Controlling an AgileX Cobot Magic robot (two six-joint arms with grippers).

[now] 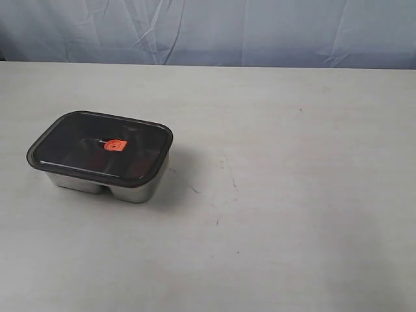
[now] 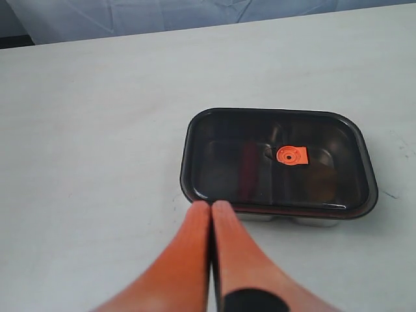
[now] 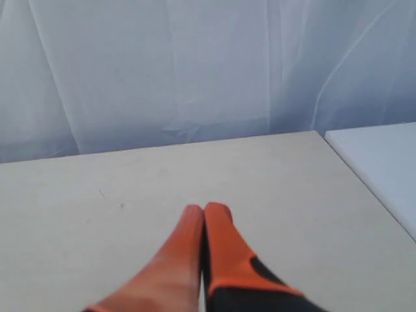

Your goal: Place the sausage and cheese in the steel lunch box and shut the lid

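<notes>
The steel lunch box stands on the left of the table with the dark translucent lid seated on it, orange valve at centre. Through the lid I make out a dim reddish shape and an orange-brown one; the sausage and cheese do not show clearly. My left gripper is shut and empty, its tips just short of the box's edge. My right gripper is shut and empty over bare table. Neither gripper appears in the exterior view.
A pale wrinkled curtain hangs behind the table's far edge. In the right wrist view a second white surface adjoins the table. A few small dark marks dot the tabletop right of the box.
</notes>
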